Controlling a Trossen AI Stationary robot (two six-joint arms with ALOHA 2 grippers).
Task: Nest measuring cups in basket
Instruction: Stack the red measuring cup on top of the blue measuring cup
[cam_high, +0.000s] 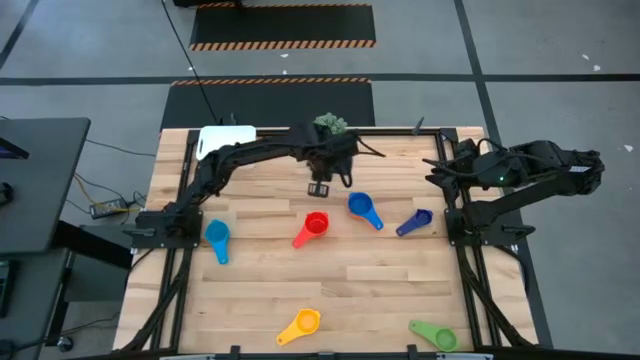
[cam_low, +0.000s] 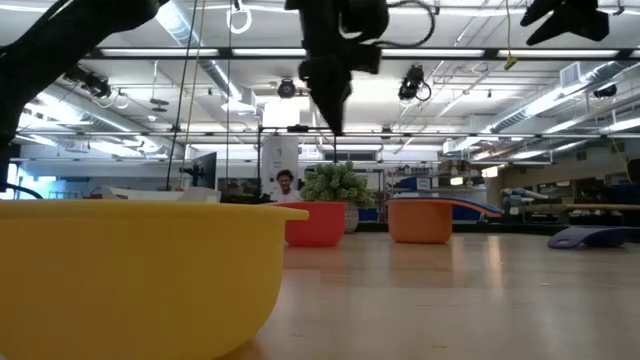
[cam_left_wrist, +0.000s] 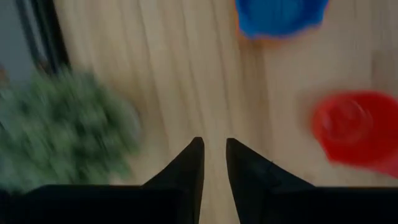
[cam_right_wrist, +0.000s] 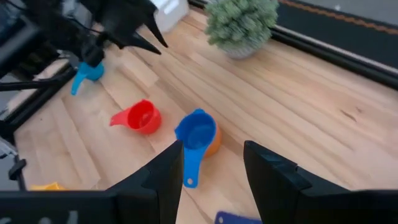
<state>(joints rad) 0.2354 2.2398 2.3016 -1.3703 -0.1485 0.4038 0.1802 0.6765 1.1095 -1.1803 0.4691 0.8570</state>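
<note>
Hovering above the table's far middle, the left gripper (cam_high: 318, 188) has its jaws nearly closed with a narrow gap, holding nothing; the plant (cam_high: 331, 124) stands just behind it. The right gripper (cam_high: 436, 168) waits high at the right edge, jaws partly open, empty.

Cups counted in the high view: six separate, plus an orange one (cam_right_wrist: 212, 144) nested under the blue cup (cam_high: 359, 206).
- Red cup (cam_high: 316, 223): near the left gripper, handle pointing near-left.
- Blue cup: handle pointing near-right.
- Dark blue cup (cam_high: 421, 217): handle pointing near-left.
- Light blue cup (cam_high: 216, 234): by the left arm's base, handle toward the near edge.
- Yellow cup (cam_high: 305, 321) and green cup (cam_high: 440, 337): near edge, handles left.

Basket (cam_high: 226, 139): one, far-left corner, partly under the left arm. No cup visible in it.
</note>
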